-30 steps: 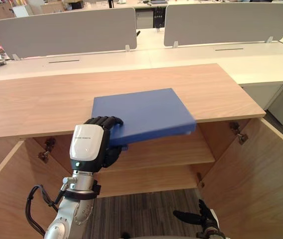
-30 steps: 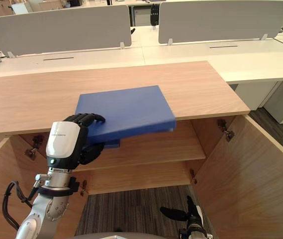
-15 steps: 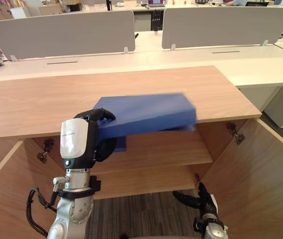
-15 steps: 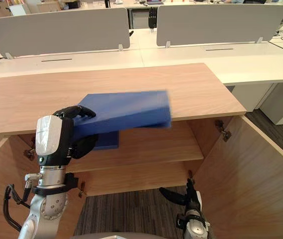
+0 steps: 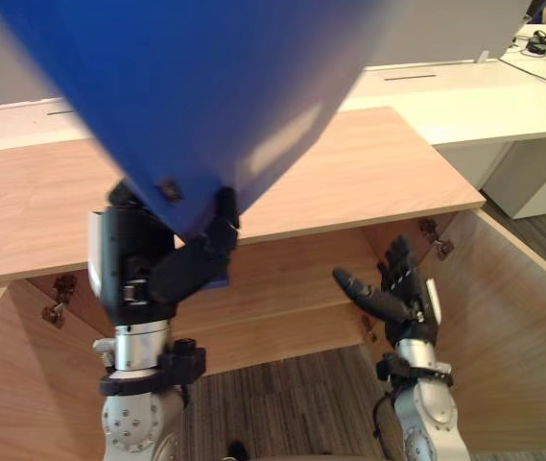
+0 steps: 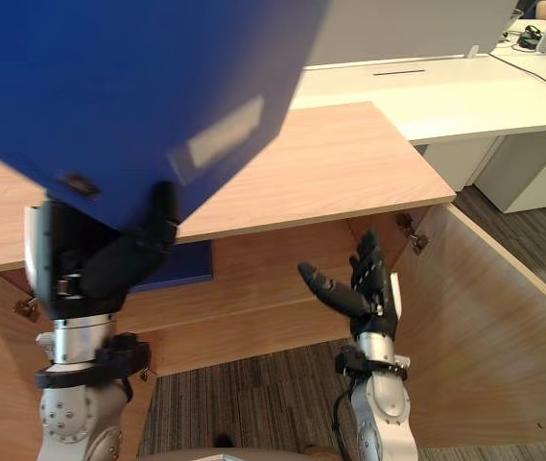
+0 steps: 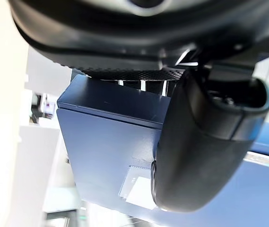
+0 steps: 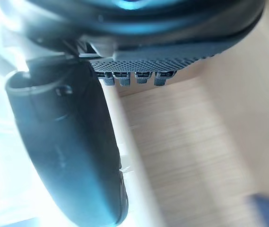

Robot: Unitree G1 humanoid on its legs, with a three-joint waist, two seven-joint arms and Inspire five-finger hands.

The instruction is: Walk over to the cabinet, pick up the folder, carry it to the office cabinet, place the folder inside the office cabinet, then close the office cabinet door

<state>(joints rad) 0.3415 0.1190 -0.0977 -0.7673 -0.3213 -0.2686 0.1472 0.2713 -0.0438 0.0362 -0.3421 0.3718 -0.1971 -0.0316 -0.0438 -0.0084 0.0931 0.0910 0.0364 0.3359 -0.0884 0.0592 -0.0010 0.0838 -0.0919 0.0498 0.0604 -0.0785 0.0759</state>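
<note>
The robot's left hand (image 5: 143, 269) clamps a broad, flat blue folder (image 5: 205, 86) by its lowest corner. In the left wrist view the thumb (image 7: 205, 151) presses on the folder's face just beside a small pale label (image 7: 136, 187).

The folder stands steeply on end, close to the head camera. It fans up and out from the hand, above the light-brown wooden top of the low cabinet (image 5: 378, 173). Its long axis runs upward and not toward the furniture.

Below the top, the cabinet's wooden shelf (image 5: 292, 279) lies open ahead of the hand and lower than the folder. The right-hand wooden door (image 5: 532, 336) is swung wide toward the robot.

The right hand (image 5: 397, 298) hovers in front of the opening near that door, fingers straight and spread, holding nothing. White office desks (image 5: 445, 96) with grey screens stretch away behind the cabinet.

The carry looks still under way and the placing not yet begun. The coming move appears to turn on bringing the right hand in to grip the folder's free side, so that both hands hold it above the cabinet. The left hand has the load. The empty right hand is the nearer of the two to the open door and seems better placed to push it closed.
</note>
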